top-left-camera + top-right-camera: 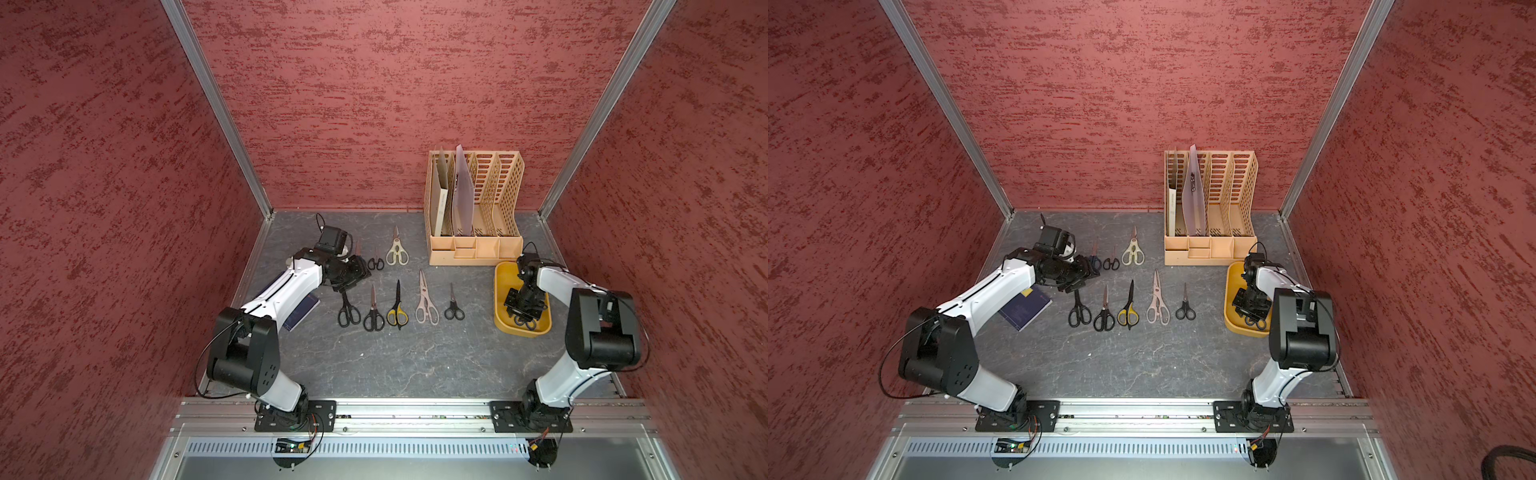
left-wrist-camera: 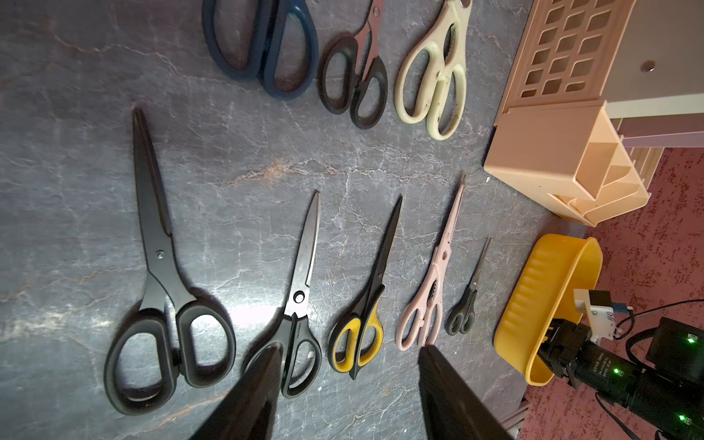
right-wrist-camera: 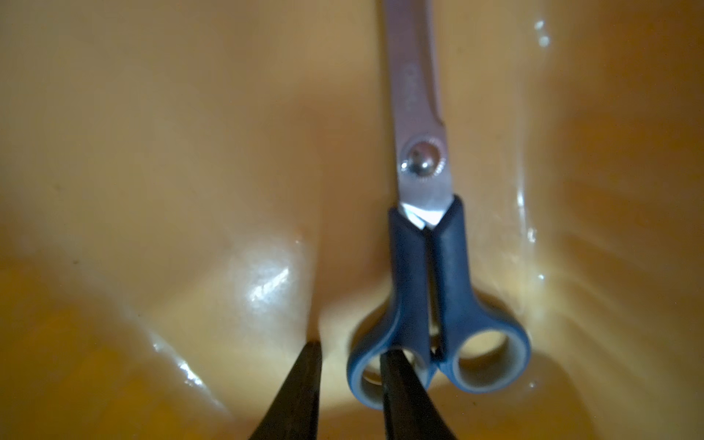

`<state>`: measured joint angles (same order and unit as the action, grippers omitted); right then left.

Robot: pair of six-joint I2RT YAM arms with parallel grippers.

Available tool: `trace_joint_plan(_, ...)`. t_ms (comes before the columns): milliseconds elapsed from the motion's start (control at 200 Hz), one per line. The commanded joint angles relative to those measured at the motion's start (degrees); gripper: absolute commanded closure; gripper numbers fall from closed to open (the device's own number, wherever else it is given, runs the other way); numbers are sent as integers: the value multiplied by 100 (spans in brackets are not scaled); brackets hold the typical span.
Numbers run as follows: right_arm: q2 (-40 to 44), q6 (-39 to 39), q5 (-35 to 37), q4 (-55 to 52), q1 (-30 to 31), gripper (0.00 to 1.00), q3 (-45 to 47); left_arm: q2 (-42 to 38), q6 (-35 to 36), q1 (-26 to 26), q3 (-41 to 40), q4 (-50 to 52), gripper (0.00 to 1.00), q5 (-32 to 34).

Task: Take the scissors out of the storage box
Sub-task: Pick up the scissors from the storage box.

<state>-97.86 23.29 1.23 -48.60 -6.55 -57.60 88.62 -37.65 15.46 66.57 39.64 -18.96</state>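
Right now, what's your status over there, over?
Left end effector open, empty. Right end effector open, straddling one handle loop of blue-handled scissors in storage box. Nothing in the way.

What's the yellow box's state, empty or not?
Not empty: one blue-handled pair of scissors lies on the storage box floor, right gripper straddling one handle-loop rim.

Both top views: even, diffuse light from above. The tabletop (image 1: pixel 399 361) carries a dull sheen, and shadows are faint and soft-edged. The centre is sharp. Wide-angle distortion leans the corner posts (image 1: pixel 216 108) outward toward the frame edges.

Left wrist view: bright, with a white glare patch on the tabletop. The left tool (image 2: pixel 350 348) is dark and blurred.

Right wrist view: dim, with a heavy amber cast inside the storage box (image 3: pixel 152 171) and specular streaks on its floor and wall. The scissors (image 3: pixel 423 244) are fairly sharp at the pivot and softer at the handles. The right tool (image 3: pixel 350 354) is an unfocused black silhouette.
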Motion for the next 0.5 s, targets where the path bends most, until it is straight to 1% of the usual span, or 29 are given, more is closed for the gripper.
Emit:
trace_joint_plan(0, -165, -2, -193, 432, -60, 70, -66, 88, 73, 31, 168, 140, 38, 125)
trace_joint_plan(145, 30, 105, -874, 825, -60, 70, -14, 174, 55, 31, 259, 204, 38, 113)
trace_joint_plan(210, 201, 131, -1040, 861, -62, 70, -41, 220, 57, 31, 327, 241, 38, 105)
trace_joint_plan(255, 316, 115, -1007, 784, -62, 70, -83, 251, 63, 33, 376, 255, 38, 95)
trace_joint_plan(371, 435, -18, -582, 364, -63, 71, -214, 358, 44, 35, 466, 223, 38, 30)
trace_joint_plan(496, 440, -82, -565, 298, -65, 71, -169, 495, 58, 30, 550, 172, 39, -22)
